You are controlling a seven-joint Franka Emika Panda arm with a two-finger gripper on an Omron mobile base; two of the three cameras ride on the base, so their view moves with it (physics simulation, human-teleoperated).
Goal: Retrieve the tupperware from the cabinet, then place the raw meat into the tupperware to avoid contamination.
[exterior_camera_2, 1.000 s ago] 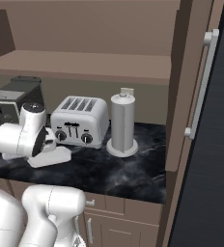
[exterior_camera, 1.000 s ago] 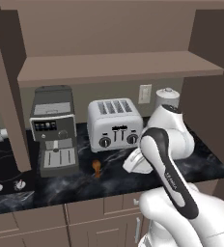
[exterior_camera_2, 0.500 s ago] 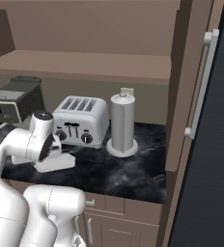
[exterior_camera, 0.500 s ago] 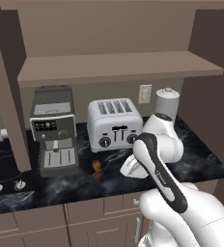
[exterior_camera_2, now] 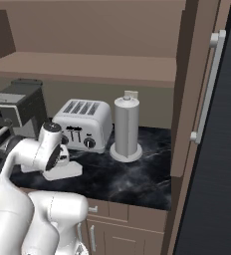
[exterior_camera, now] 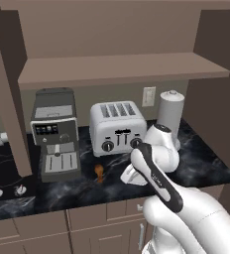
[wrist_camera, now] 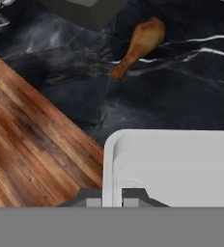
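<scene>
White tupperware sitting low over the black tabletop, pinched by its rim

White plastic is showing wide across the lower part of the hand view: the tupperware [wrist_camera: 174, 166], with its rounded corner and raised rim turned toward the camera. The claw [wrist_camera: 112, 198] is clamping that rim near the corner, its two dark tips closed tight on either side of the wall. In the left base view the tupperware [exterior_camera: 132, 174] is tilting below the white wrist, close to the marbled black tabletop [exterior_camera: 201, 163]; whether it is touching the stone cannot be told. In the right base view it [exterior_camera_2: 63, 170] is lying just in front of the toaster [exterior_camera_2: 83, 123].

The raw meat [wrist_camera: 139, 45], an orange-brown drumstick, is lying on the tabletop beyond the container, apart from it, with its thin end pointing toward the tupperware's corner. From the left base view the meat [exterior_camera: 99, 171] is sitting between the coffee machine [exterior_camera: 54, 133] and the container, in front of the toaster's left corner.

The cabinet shelf [exterior_camera: 122, 70] is hanging above the appliances, and its open door [exterior_camera_2: 194, 84] with the long silver handle is standing at the right. A tall grey cylinder [exterior_camera_2: 127, 128] is standing beside the toaster. Wooden floor [wrist_camera: 32, 144] is showing past the tabletop edge.
</scene>
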